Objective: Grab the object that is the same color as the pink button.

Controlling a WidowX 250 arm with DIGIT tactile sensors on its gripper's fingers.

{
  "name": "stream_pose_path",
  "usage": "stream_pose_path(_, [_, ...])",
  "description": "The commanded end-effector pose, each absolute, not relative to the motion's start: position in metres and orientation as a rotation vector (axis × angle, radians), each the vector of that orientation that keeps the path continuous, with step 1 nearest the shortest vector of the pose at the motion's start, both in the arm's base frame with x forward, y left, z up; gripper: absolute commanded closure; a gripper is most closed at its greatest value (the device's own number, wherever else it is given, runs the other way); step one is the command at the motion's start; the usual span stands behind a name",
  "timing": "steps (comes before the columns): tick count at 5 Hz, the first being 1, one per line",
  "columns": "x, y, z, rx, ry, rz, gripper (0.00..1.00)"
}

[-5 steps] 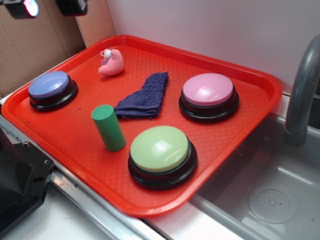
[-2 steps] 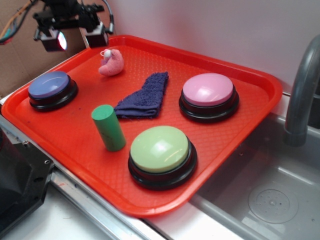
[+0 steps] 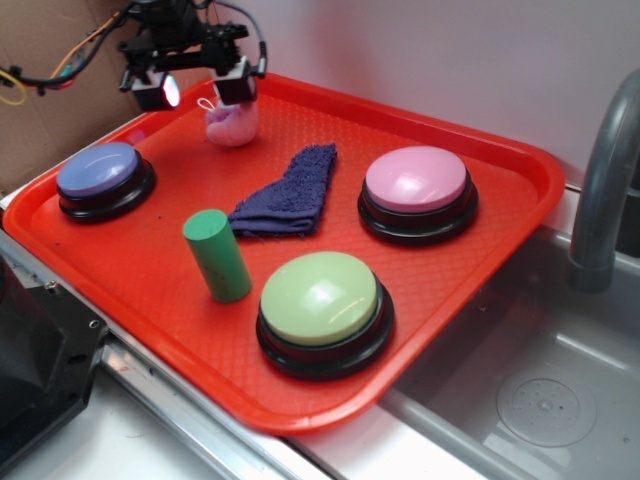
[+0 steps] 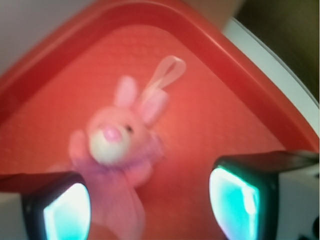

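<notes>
The object, a small pink plush bunny (image 3: 232, 125), lies at the tray's back left corner. My gripper (image 3: 196, 92) hangs open just over it, one finger in front of its top. In the wrist view the bunny (image 4: 117, 145) lies face up between the two glowing fingertips, closer to the left one, and my gripper (image 4: 150, 207) is wide open with nothing pinched. The pink button (image 3: 416, 180), a glossy pink dome on a black base, sits at the right of the red tray (image 3: 150, 262), well away from the gripper.
Also on the tray are a blue-purple button (image 3: 98, 168) at left, a green button (image 3: 320, 298) in front, an upright green cylinder (image 3: 217, 255) and a dark blue cloth (image 3: 290, 190). A sink (image 3: 530, 400) and faucet (image 3: 605, 190) are at right. Cardboard (image 3: 50, 60) stands behind.
My gripper has come down and to the right from the top left corner until it is over the pink plush. The plush has shifted slightly to the right; nothing else on the tray has shifted.
</notes>
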State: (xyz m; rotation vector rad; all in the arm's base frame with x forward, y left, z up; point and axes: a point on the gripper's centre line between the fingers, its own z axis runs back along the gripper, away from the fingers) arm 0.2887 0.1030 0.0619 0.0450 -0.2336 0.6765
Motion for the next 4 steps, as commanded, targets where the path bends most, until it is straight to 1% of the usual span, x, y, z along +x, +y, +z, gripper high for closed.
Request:
stream_pose_path(1, [0.308,0.118,0.056,0.005,-0.255,0.655,0.00])
stream_pose_path(2, [0.302,0.125,0.038,0.007,-0.180,0.698,0.00])
stream_pose_path(3, [0.293,0.127,0.025,-0.003,-0.091,0.742,0.00])
stream_pose_path(4, [0.294,0.124,0.035,-0.035,-0.112,0.670,1.00])
